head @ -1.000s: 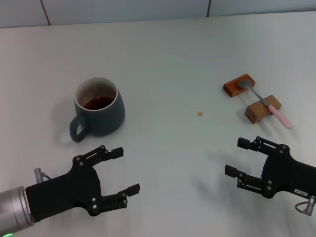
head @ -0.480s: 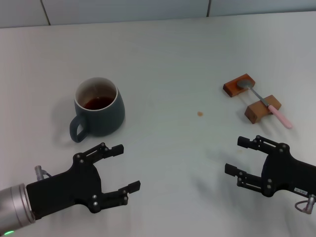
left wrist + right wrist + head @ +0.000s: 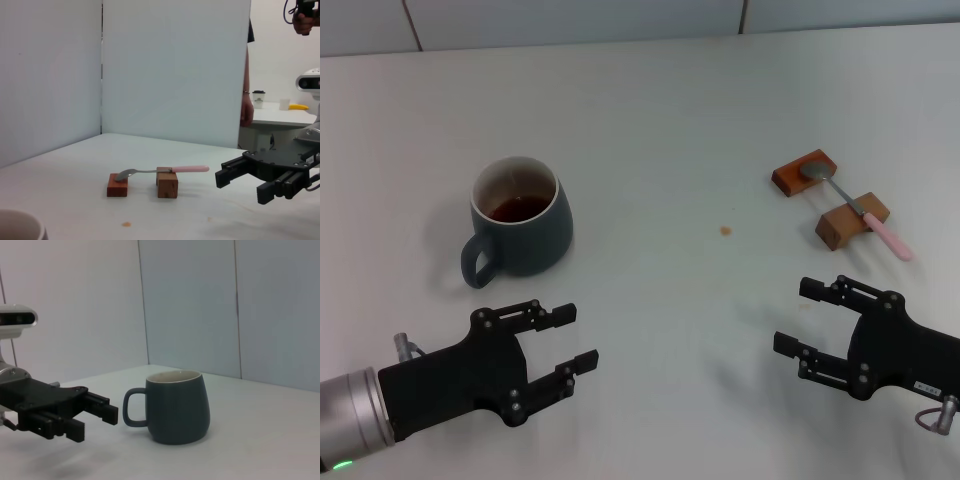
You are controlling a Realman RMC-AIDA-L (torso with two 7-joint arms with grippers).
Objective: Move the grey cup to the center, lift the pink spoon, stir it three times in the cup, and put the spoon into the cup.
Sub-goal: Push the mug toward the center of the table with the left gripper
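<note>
The grey cup (image 3: 520, 215) stands upright on the left of the white table, handle toward me, dark brown liquid inside. It also shows in the right wrist view (image 3: 177, 406). The pink spoon (image 3: 860, 212) lies across two brown wooden blocks at the right, bowl on the far block; it also shows in the left wrist view (image 3: 162, 171). My left gripper (image 3: 570, 340) is open and empty, below the cup, near its handle. My right gripper (image 3: 800, 318) is open and empty, below the spoon.
Two wooden blocks (image 3: 803, 172) (image 3: 850, 221) hold the spoon. A small brown spot (image 3: 725, 231) lies on the table between cup and spoon. Grey-blue wall panels stand behind the table.
My left gripper has turned slightly and its fingers have drawn a little closer together. The right arm, cup and spoon have not moved.
</note>
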